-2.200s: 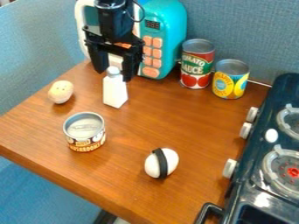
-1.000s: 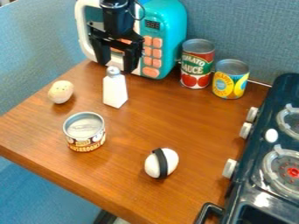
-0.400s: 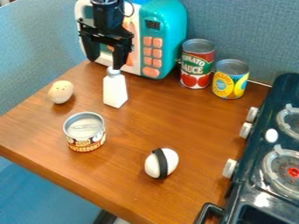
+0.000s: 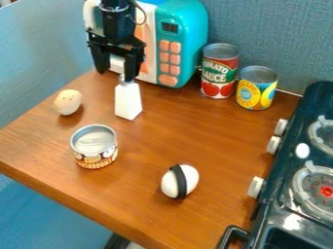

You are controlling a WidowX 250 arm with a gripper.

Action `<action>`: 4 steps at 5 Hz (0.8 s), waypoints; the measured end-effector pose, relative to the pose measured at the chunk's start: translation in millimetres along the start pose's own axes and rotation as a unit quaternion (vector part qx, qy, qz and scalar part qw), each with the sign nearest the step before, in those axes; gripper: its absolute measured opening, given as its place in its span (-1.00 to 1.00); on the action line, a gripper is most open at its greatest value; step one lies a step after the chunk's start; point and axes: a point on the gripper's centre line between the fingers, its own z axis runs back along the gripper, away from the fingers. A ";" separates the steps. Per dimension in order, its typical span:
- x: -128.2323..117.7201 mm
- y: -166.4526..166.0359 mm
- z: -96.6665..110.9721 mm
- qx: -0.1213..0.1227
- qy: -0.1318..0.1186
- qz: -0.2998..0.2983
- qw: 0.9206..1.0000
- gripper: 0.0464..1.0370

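1. Clock hours are read on the camera view, with 12 at its top edge and the white shaker (image 4: 128, 102) at the centre of the dial; the shaker stands upright on the wooden table (image 4: 208, 138), its grey cap uppermost.
2. The black gripper (image 4: 116, 75) hangs between 11 and 12 o'clock, pointing down; its two fingers (image 4: 132, 67) are spread apart with a gap between them, and nothing is clamped there; the finger on the 12 o'clock side overlaps the shaker's cap in the view, but whether they touch I cannot tell.
3. At 9 o'clock lies a tan, egg-shaped thing (image 4: 67, 102) with small dark dots; at 7 o'clock a short, wide can (image 4: 96, 158) stands upright, its metal top facing up.
4. At 5 o'clock, well apart from the shaker, lies a white egg-shaped thing (image 4: 191, 179) with a black band (image 4: 178, 181) around its middle.
5. At 2 o'clock a taller can (image 4: 219, 78) stands upright, with red tomatoes on its red and green label; just beside it, close to 3 o'clock, stands a shorter yellow and blue can (image 4: 255, 94).
6. From 12 to 1 o'clock, behind the shaker, stands a teal and white toy microwave (image 4: 194, 41) with orange buttons (image 4: 169, 69).
7. From 3 to 5 o'clock, along the view's edge, is a dark toy stove (image 4: 292, 223); it has pale knobs (image 4: 255, 187) on the side facing the table, and a grey burner ring (image 4: 301, 187) on top.
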 end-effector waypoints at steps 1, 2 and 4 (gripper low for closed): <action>0.8 -0.4 -2.0 -0.002 0.005 0.000 1.000 0.91; 0.5 -2.6 -8.2 -0.007 0.012 0.001 1.000 0.91; -0.2 -2.8 -10.6 -0.008 0.017 0.006 1.000 0.80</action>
